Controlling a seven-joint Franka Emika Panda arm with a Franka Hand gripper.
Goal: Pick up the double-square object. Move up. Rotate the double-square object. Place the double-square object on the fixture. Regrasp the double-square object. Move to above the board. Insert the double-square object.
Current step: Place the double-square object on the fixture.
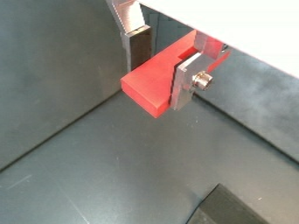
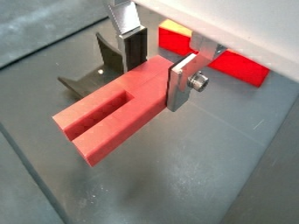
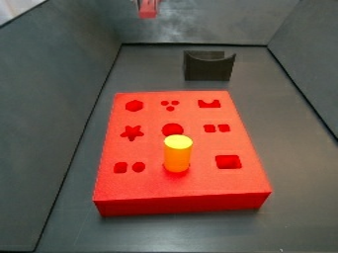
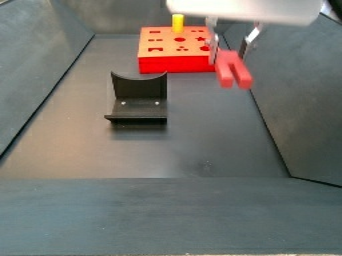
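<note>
My gripper (image 1: 159,79) is shut on the double-square object (image 1: 149,86), a red elongated block; its silver fingers (image 1: 184,84) press on the two long sides. The block's slotted end (image 2: 103,112) sticks out past the fingers. In a side view the gripper (image 4: 235,52) holds the block (image 4: 237,72) in the air, tilted, well above the floor and to the right of the fixture (image 4: 136,98). The fixture (image 2: 107,59) stands behind the block. The red board (image 3: 179,148) lies flat, apart from both. In the other side view only the block's tip (image 3: 148,8) shows, at the upper edge.
A yellow-orange cylinder (image 3: 177,154) stands upright in one of the board's holes and also shows in the far side view (image 4: 177,20). Dark grey walls (image 3: 66,109) enclose the floor on both sides. The fixture (image 3: 208,64) sits beyond the board near the back wall.
</note>
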